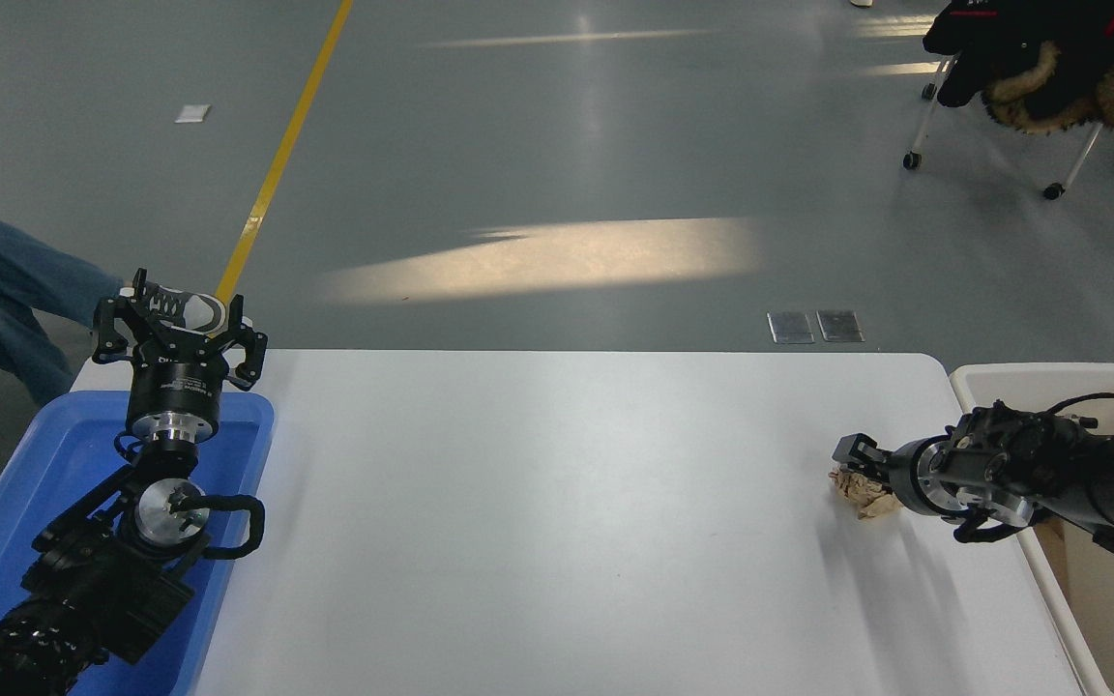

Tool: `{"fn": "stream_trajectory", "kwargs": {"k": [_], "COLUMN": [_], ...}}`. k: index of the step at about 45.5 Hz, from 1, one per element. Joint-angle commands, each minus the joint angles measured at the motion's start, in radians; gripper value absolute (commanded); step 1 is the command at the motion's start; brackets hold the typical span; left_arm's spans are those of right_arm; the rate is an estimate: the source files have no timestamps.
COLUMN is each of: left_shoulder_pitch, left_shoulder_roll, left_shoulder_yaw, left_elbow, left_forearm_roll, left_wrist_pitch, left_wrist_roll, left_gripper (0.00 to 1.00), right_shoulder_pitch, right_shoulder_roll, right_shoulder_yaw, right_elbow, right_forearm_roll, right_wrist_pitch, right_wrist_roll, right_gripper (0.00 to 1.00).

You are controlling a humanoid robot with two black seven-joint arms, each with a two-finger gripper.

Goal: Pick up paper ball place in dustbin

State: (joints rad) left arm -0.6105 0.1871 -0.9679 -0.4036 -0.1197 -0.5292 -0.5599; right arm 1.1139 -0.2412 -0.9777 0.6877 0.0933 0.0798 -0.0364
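From the head view, the paper ball [859, 491] is a tan, deeply wrinkled wad lying at the table's [538, 503] three o'clock edge, near the cream dustbin [1002, 379]. The right gripper [855, 466] sits over its one o'clock side, touching it; its grip cannot be judged. The left gripper [180, 324], fingers spread, is parked above the blue tray [25, 483] at nine o'clock.

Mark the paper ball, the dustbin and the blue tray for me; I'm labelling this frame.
paper ball [857, 495]: head view, on its crumpled lower left part.
dustbin [1021, 371]: head view, on its far rim.
blue tray [44, 454]: head view, on its bare floor.
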Motion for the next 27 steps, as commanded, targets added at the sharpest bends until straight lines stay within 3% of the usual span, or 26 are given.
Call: {"fn": "stream_trajectory", "kwargs": {"k": [1, 13, 20, 27], "left_shoulder_pitch": [0.000, 0.000, 0.000, 0.000], "left_shoulder_roll": [0.000, 0.000, 0.000, 0.000], "left_shoulder_yaw": [0.000, 0.002, 0.002, 0.002], "left_elbow": [0.000, 0.000, 0.000, 0.000], "left_forearm_roll": [0.000, 0.000, 0.000, 0.000], "left_wrist_pitch": [0.000, 0.000, 0.000, 0.000], "left_wrist_roll": [0.000, 0.000, 0.000, 0.000], "left_gripper": [0.99, 0.99, 0.99, 0.99], "right_shoulder_pitch": [-0.023, 0.043, 0.226, 0.510], "right_shoulder_roll": [0.016, -0.012, -0.157, -0.303], "right_shoulder_yaw": [0.008, 0.013, 0.002, -0.062], "right_elbow": [-0.013, 0.032, 0.292, 0.629], "right_forearm_roll": [-0.003, 0.003, -0.015, -0.127], "right_wrist_pitch": [0.017, 0.011, 0.008, 0.023], "right_wrist_roll": [-0.014, -0.014, -0.013, -0.013], "right_gripper": [0.00, 0.00, 0.00, 0.00]}}
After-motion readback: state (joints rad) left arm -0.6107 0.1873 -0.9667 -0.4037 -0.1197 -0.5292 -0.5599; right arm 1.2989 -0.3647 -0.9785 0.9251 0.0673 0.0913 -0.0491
